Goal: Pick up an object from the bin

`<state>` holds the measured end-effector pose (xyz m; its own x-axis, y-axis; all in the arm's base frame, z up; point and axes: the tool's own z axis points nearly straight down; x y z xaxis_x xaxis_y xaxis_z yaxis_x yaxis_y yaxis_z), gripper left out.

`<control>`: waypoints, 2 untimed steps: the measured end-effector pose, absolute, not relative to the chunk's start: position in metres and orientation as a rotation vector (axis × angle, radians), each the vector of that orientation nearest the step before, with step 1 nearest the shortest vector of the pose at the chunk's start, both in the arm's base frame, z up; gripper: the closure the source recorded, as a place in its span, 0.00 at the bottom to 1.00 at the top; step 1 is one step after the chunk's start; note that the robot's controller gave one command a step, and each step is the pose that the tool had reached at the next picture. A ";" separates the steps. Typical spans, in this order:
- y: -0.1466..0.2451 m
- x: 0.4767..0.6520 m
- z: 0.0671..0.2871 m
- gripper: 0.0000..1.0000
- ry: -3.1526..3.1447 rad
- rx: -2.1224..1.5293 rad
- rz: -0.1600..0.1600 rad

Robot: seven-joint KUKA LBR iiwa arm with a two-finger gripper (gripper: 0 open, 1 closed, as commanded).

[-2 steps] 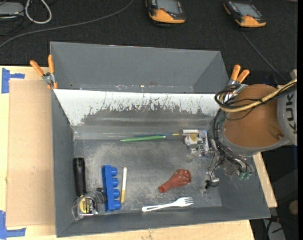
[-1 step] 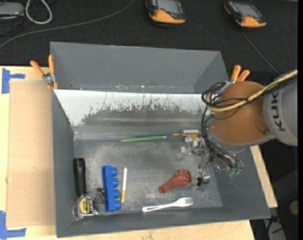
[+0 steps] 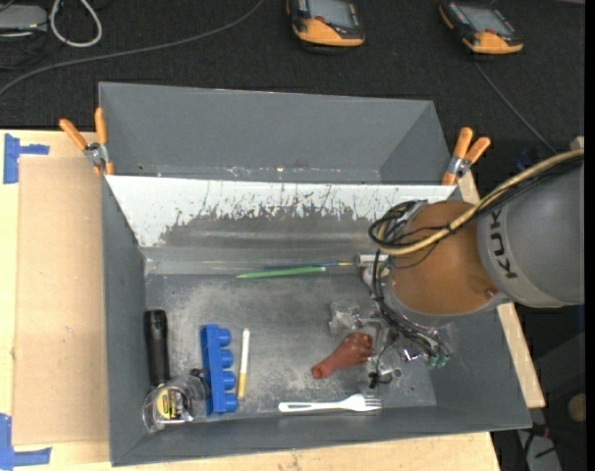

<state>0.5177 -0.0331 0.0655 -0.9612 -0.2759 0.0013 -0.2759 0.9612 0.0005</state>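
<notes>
My gripper (image 3: 365, 346) is low over the bin floor at the right, below the orange wrist cover. It stands open, one fingertip (image 3: 348, 318) behind and one (image 3: 381, 373) in front of the thicker right end of a red-brown rubbery piece (image 3: 337, 358). That piece lies slanted on the floor, its thin end pointing down-left. A white plastic fork (image 3: 332, 405) lies just in front of it, along the bin's near wall, tines to the right.
At the near left lie a blue ridged block (image 3: 217, 369), a pale yellow stick (image 3: 243, 362), a black marker (image 3: 156, 345) and a clear plastic object with a yellow label. A thin green stick (image 3: 283, 273) rests along the back wall's foot.
</notes>
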 end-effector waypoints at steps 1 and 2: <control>-0.030 0.530 0.071 1.00 -3.077 0.701 0.003; -0.030 0.530 0.071 1.00 -3.076 0.703 0.003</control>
